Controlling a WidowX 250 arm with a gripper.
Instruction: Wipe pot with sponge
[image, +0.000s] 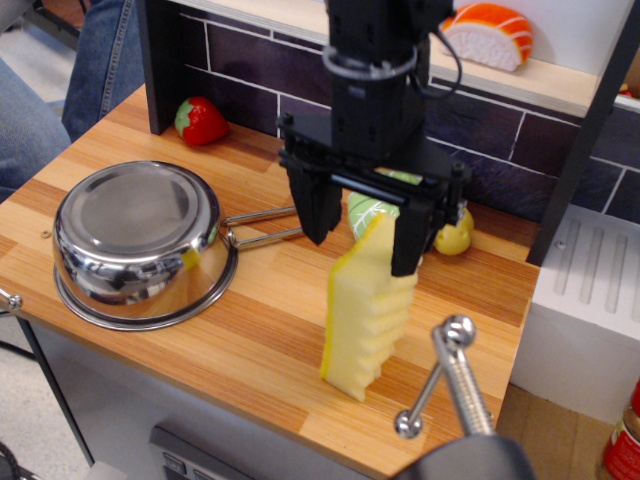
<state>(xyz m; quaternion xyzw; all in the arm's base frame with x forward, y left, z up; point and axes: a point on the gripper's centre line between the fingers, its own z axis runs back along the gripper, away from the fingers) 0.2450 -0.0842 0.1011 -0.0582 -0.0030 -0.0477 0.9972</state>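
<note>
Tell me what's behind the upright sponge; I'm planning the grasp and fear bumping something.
Behind the sponge, near the tiled wall, sit a green vegetable toy and a yellow potato-like toy. The gripper, fingers open, covers part of both.

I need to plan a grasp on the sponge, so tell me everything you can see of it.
The sponge is a large pale yellow foam block with a wavy, ridged face and a thin brighter yellow backing along its left side. It stands on edge on the wooden counter, leaning slightly, right of the pot. The open gripper straddles its top, one finger in front of the upper corner; actual contact cannot be judged.
</note>
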